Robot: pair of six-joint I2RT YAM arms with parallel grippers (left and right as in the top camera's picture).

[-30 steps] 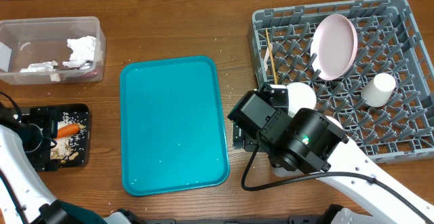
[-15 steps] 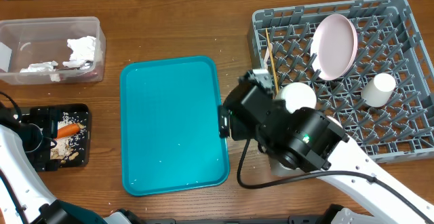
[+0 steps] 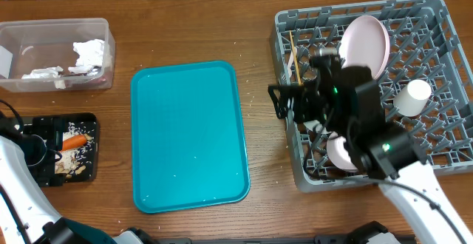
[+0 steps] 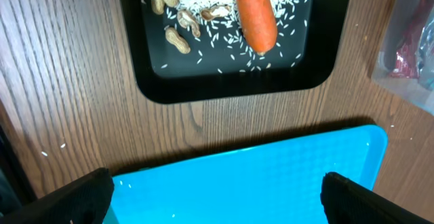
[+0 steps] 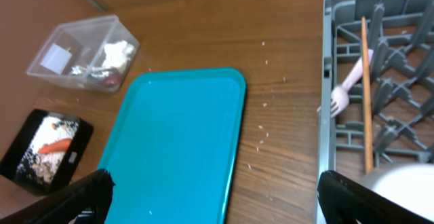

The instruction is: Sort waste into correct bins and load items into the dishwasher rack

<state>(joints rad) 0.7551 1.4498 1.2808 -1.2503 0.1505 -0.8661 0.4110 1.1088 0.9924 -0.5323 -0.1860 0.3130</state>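
The grey dishwasher rack [image 3: 436, 137] at the right holds a pink plate [image 3: 363, 49], a white cup [image 3: 411, 96], wooden chopsticks [image 3: 295, 55] and a pale bowl [image 3: 338, 154]. My right gripper [image 3: 279, 101] is open and empty above the rack's left edge. Its wrist view shows the rack [image 5: 329, 81], a chopstick [image 5: 366, 88], a pink fork [image 5: 344, 91] and a white rim [image 5: 400, 183] between open fingers [image 5: 217, 197]. My left gripper [image 3: 44, 154] is open and empty [image 4: 217, 200] by the black bin [image 3: 90, 122], which holds a carrot [image 4: 254, 13], peanuts [image 4: 173, 30] and rice.
A teal tray [image 3: 188, 133] lies bare in the middle and also shows in the left wrist view [image 4: 237, 176] and the right wrist view [image 5: 176, 142]. A clear bin [image 3: 55, 29] with crumpled paper stands at the back left. Rice grains dot the wood.
My right arm has swung from the gap between tray and rack up and to the right, over the rack's left part. The left arm has not moved.
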